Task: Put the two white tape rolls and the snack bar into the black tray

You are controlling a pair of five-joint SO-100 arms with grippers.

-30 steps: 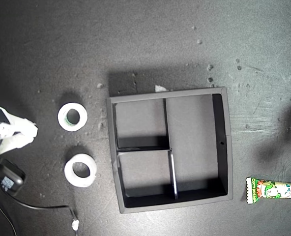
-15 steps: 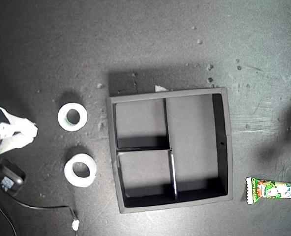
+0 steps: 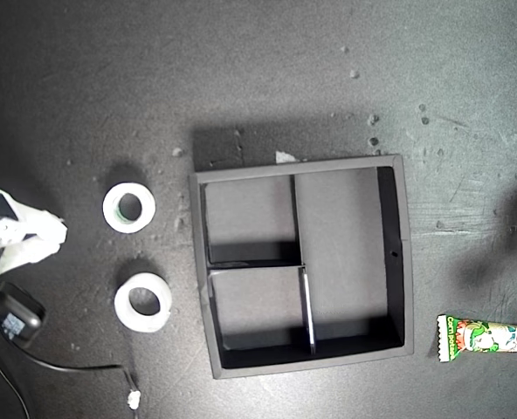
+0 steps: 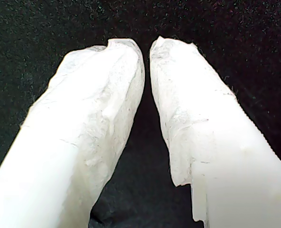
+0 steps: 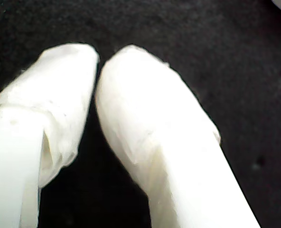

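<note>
On dark speckled matting (image 3: 241, 70) sits the black tray (image 3: 403, 262), crumbs (image 3: 372, 140) beside.

The snack bar (image 3: 487, 337) wrapper carries pale lettering, too small to read reliably.

square black plastic tray (image 3: 396, 262): black
upper ring-shaped tape roll (image 3: 128, 208): white, green-tinged
lower ring-shaped tape roll (image 3: 142, 302): white
long wrapped snack bar (image 3: 488, 337): green, white, pale lettering

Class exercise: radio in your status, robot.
My first gripper and my second gripper shut, empty. Both tape rolls and snack bar outside black tray. Nothing blocking.
</note>
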